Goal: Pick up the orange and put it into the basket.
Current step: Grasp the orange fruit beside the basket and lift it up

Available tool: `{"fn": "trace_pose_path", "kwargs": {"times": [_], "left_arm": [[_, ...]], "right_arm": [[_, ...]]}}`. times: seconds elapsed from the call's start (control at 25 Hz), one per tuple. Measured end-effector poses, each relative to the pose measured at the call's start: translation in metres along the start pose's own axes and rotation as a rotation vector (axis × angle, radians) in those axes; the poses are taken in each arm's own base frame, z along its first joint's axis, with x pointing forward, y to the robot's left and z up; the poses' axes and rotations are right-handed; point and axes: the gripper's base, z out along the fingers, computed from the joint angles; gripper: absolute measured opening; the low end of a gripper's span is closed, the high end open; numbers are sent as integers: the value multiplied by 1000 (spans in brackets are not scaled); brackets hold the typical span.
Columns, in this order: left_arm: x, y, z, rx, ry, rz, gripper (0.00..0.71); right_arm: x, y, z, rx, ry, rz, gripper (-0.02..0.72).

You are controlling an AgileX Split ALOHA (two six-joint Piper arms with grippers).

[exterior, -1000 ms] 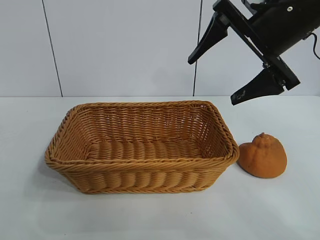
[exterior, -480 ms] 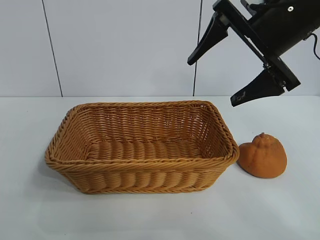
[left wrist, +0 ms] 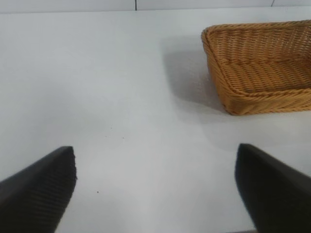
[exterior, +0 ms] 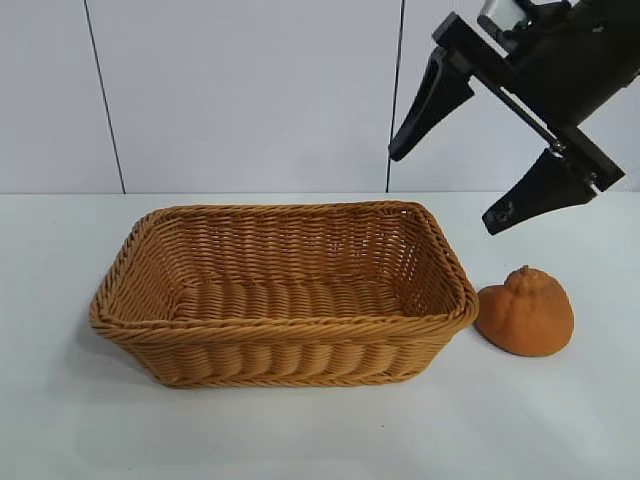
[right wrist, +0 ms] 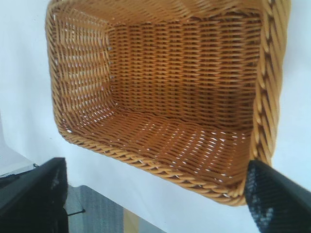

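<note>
The orange (exterior: 525, 312), dull and knobby-topped, lies on the white table just off the right end of the basket (exterior: 280, 325), close to its rim. The wicker basket is empty in the exterior and right wrist views. My right gripper (exterior: 443, 190) hangs open in the air above the basket's right end and the orange, touching neither. From its wrist I look into the basket (right wrist: 146, 160) past its open gripper (right wrist: 154, 170). My left gripper (left wrist: 155, 155) stands open over bare table, well away from the basket (left wrist: 272, 102). Neither wrist view shows the orange.
White wall panels (exterior: 240, 90) stand behind the table. In the right wrist view the table edge (right wrist: 160, 208) runs near the basket's side, with floor beyond. Bare white tabletop (exterior: 60, 420) surrounds the basket on the left and front.
My right gripper has shifted a little to the right and downward, still open. The basket and the orange have not moved.
</note>
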Motion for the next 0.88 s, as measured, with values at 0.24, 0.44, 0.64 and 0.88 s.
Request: {"fn": "trace_pose_path", "kwargs": {"times": [0.24, 0.44, 0.64, 0.88], "left_arm": [[0, 0, 0, 0, 0, 0, 633], [0, 0, 0, -2, 0, 1, 633], [0, 0, 0, -2, -1, 1, 633], [0, 0, 0, -2, -1, 1, 633]], "right_arm": [[-12, -6, -26, 242, 19, -71, 679], [-17, -24, -41, 362, -5, -39, 679], [-20, -49, -55, 380, -38, 34, 679], [-27, -69, -36, 376, 16, 85, 679]]}}
